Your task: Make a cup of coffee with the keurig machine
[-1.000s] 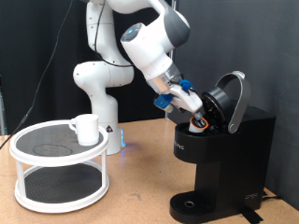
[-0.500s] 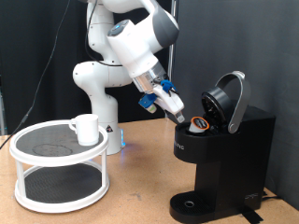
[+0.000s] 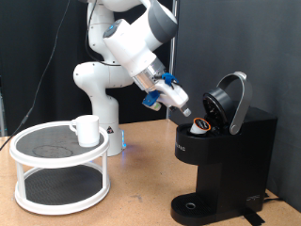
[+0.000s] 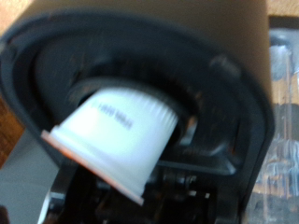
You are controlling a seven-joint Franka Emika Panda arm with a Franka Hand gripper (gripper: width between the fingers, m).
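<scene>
Pod not fully seated, lid up

My gripper (image 3: 183, 105) hangs just beside the keurig machine (image 3: 221, 155), whose lid stands open; the cup (image 3: 86, 129) sits on the white stand (image 3: 58, 168).

Exterior side-on, distant; wrist close above keurig machine (image 3: 226, 141)

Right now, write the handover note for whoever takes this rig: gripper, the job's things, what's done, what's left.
Gripper: in the air beside the open brew head, nothing visible between its fingers; open.
Keurig machine: at the exterior view's right, lid up.
Pod: sits tilted in the holder, not fully seated in the wrist view.
Cup: on top of the white two-tier stand, at the exterior view's left.
Done: lid open, pod placed.
Left: pod seated, lid shut, cup on the drip base, brew.
</scene>
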